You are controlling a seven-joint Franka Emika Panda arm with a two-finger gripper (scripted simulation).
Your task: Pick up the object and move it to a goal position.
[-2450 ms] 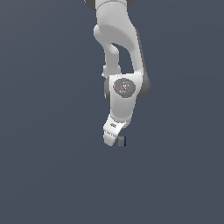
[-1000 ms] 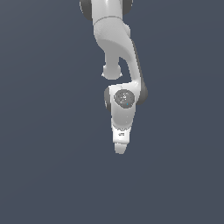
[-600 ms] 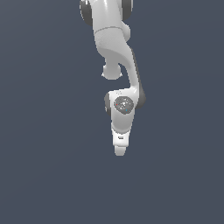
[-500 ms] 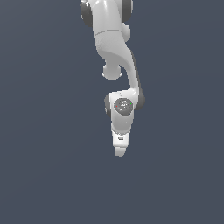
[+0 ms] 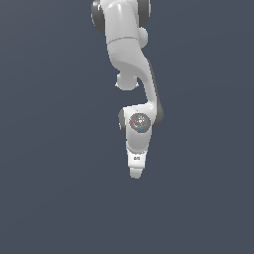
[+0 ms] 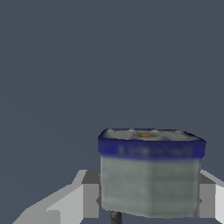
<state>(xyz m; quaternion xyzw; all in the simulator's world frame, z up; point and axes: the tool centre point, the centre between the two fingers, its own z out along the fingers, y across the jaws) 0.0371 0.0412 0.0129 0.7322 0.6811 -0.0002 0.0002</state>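
Note:
In the wrist view the object (image 6: 150,175) fills the space between my fingers: a grey blocky body with a dark blue band round one end and a small dark stub (image 6: 116,217) at the other. My gripper (image 6: 148,199) is shut on the object, with one finger (image 6: 87,197) against each of its sides. In the exterior view the gripper (image 5: 135,173) points down from the white arm (image 5: 134,74), and the hand hides the object there.
A plain dark grey-blue surface (image 5: 59,188) lies all around the arm in both views. No other objects or edges show.
The arm has lowered its hand over the object, which showed beside the fingertips 2.5 s ago and is now hidden behind the hand. Over the last half second the hand has barely moved.

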